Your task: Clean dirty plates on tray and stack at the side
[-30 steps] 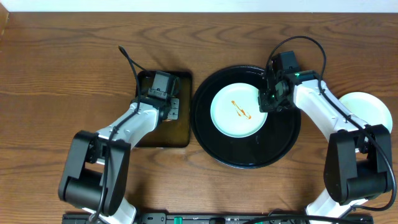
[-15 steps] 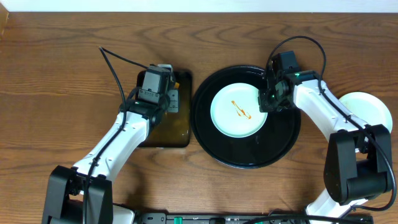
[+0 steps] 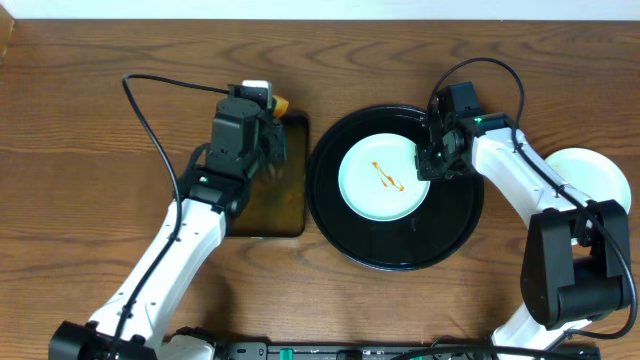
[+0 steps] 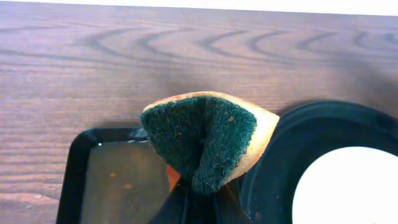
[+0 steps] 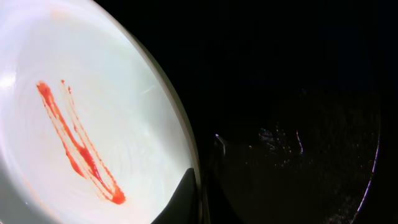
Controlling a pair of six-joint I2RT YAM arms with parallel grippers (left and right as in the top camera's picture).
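Note:
A pale mint plate (image 3: 385,180) with an orange-red sauce streak (image 3: 388,178) lies in the round black tray (image 3: 450,232). My right gripper (image 3: 432,160) is shut on the plate's right rim; in the right wrist view one dark finger lies on the plate (image 5: 81,87) beside the streak (image 5: 78,146), and the gripper (image 5: 198,182) pinches the edge. My left gripper (image 3: 262,118) is shut on a folded yellow sponge (image 4: 205,137), green scouring side outward, held above the far edge of the rectangular pan (image 4: 118,180). Another pale plate (image 3: 590,175) sits on the table at the right.
The dark rectangular pan (image 3: 262,195) holds brownish liquid, just left of the tray. The tray's wet black floor (image 5: 298,137) shows right of the held plate. The tray rim (image 4: 311,134) and plate (image 4: 357,186) lie right of the sponge. Bare wood table surrounds everything.
My left arm has lifted the sponge out of the pan and stretched toward the pan's far edge. The right gripper and plate have not moved.

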